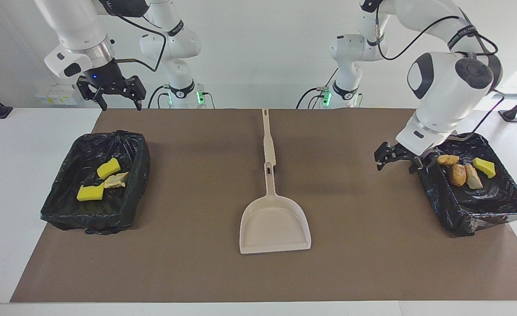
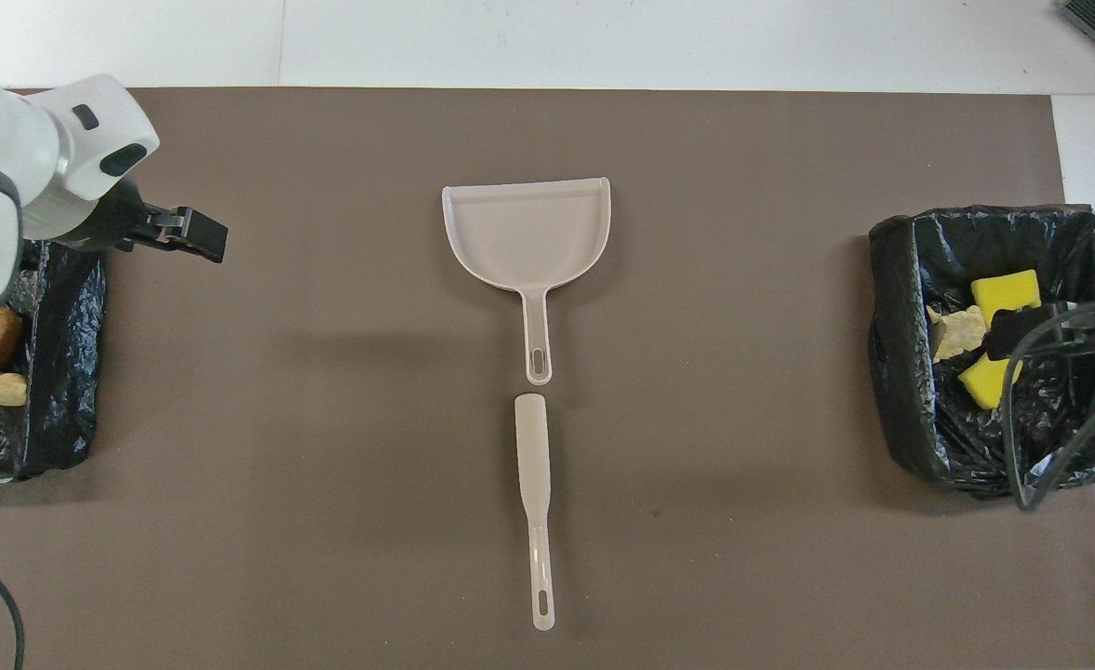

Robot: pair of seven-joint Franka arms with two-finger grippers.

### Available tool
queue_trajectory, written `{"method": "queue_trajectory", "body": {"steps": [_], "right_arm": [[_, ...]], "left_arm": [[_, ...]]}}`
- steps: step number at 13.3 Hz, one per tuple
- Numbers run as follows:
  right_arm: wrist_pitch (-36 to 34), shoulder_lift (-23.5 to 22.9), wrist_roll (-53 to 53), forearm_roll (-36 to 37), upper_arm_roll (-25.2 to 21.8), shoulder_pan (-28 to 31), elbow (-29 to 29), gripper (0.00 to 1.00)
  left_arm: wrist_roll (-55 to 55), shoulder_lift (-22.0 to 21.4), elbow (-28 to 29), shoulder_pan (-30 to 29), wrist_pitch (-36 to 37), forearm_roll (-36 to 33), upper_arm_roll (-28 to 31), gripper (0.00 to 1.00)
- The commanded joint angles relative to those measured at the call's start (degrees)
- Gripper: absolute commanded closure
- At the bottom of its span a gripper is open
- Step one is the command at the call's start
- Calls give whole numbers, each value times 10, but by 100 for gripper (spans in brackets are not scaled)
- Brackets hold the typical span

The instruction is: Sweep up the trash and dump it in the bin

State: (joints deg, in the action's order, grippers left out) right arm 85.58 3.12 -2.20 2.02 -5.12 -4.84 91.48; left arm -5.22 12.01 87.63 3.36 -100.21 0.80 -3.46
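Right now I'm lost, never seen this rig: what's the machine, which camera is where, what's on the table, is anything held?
Two robot arms stand at one table. One picture faces them from across it; the other looks down from above their own end.

On the brown mat lie a beige dustpan and, nearer the robots, a matching scraper, end to end. At each end sits a black-lined bin holding the trash: yellow sponge chunks and bread-like lumps.

The left gripper hangs open by its bin's rim. The right gripper waits open above the mat's edge near the other bin. Neither holds anything.
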Motion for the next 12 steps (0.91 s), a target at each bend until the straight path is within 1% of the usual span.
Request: {"method": "queue_trajectory", "body": {"steps": [1,2,3,5,8,12], "right_arm": [[14,19,-20,-13,1,7,27,0],[15,19,-21,-13,1,8,27,0],[19,19,-22,-13,1,7,27,0],[21,19,-25,-12,1,7,26,0],[20,17,-20,-12,1,7,22,0],[19,17,-19,-11,1,8,22,0]], "left_arm": [[-42,-67,49,-26,24,-7,-4,0],[-44,-94,80,-29,15,-7,-4,0],[-46,-118,96,-32,14,-7,-4,0],[-57,-144,97,-43,30,-6,-3,0],[-32,-156,78,-44,64,-2,-3,0],[-14,-160,78,-42,68,1,-4,0]]}}
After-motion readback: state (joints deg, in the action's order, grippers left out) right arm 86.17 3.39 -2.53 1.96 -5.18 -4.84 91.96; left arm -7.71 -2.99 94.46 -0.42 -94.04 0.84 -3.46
